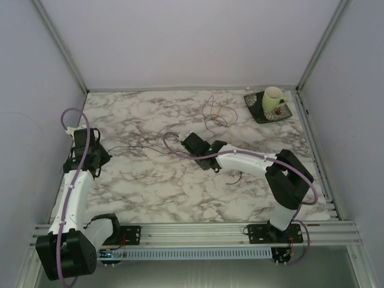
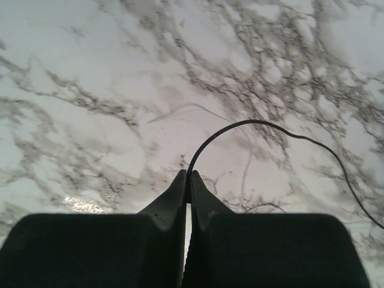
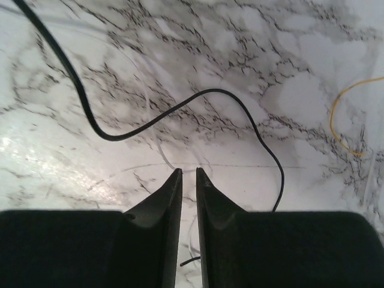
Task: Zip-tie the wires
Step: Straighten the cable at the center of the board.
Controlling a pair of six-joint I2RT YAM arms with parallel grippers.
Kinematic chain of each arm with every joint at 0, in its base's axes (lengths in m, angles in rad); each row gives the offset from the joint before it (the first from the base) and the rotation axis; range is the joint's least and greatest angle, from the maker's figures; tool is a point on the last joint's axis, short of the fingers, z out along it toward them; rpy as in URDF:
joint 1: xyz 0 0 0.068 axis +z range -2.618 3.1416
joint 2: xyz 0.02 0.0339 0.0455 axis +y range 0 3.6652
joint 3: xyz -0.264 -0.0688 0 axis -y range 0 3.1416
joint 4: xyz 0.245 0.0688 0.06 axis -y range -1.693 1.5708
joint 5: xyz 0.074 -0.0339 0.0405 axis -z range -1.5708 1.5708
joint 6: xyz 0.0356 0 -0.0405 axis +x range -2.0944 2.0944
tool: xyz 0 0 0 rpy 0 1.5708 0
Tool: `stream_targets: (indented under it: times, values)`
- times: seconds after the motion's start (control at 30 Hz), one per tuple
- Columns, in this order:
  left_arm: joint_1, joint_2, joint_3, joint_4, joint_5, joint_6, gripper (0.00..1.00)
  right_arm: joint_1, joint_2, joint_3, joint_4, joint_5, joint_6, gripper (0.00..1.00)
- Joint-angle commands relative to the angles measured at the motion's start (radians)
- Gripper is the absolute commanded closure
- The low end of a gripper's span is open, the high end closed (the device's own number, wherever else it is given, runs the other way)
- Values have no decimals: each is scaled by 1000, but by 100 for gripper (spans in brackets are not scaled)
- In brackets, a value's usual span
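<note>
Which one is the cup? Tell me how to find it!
Look at the white-and-grey marble table, then go to its far right corner. A dark square plate lies there, and the pale cream mug rests on it. It is the only chunky, light thing there; its nearest neighbours are hair-thin dark wires in loops.

Thin wires, loose and unbundled, one strand pinched.
The wires (image 1: 207, 114) are hair-thin dark strands. A tangle of open loops and curls lies flat just left of the cup (image 1: 274, 99), apart from it. A long black strand (image 1: 138, 148) runs roughly straight, well left of the cup and nearer the arms. Its end is clamped between the closed tips of the left gripper (image 2: 187, 177), and from there it arcs up and trails right. In the right wrist view a black length (image 3: 210, 91) lies in an S-curve. A yellow strand (image 3: 332, 120) curls to its right.
</note>
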Motion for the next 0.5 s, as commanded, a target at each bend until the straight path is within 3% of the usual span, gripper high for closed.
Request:
stream_targets:
  times: [0.0, 0.47]
  values:
    - [33, -5, -23, 4, -101, -18, 100, 15, 32, 74, 43, -36, -18, 85]
    - [74, 52, -132, 116, -148, -75, 100, 20, 142, 128, 56, -93, -49, 79]
